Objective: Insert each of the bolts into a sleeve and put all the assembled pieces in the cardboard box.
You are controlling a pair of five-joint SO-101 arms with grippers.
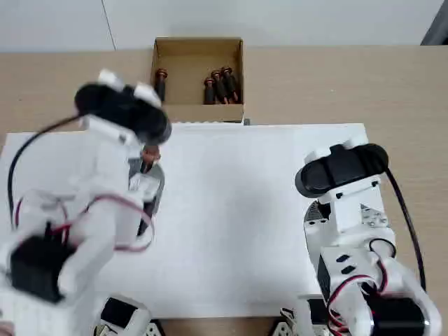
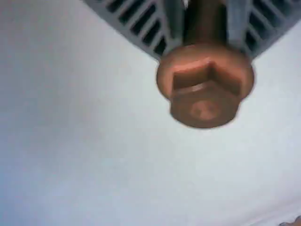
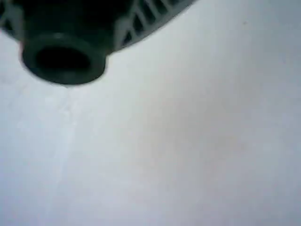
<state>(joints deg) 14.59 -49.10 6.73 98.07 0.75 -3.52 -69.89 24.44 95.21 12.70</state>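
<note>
My left gripper (image 2: 205, 23) is shut on a copper bolt (image 2: 204, 89), whose hex flange head points toward the camera above the white sheet. In the high view this bolt (image 1: 149, 155) hangs at the left arm's tip, just in front of the cardboard box (image 1: 198, 112). My right gripper (image 3: 70, 21) is shut on a black sleeve (image 3: 63, 59), its hollow end facing the camera over the sheet. The right arm (image 1: 343, 175) stands at the right side of the sheet, well apart from the left arm. Several assembled pieces (image 1: 220, 85) lie inside the box.
A white sheet (image 1: 245, 210) covers the table between the arms. The box stands at the sheet's far edge, left of centre. One more assembled piece (image 1: 161, 80) leans at the box's left wall. A black cable (image 1: 28, 150) loops off the left arm.
</note>
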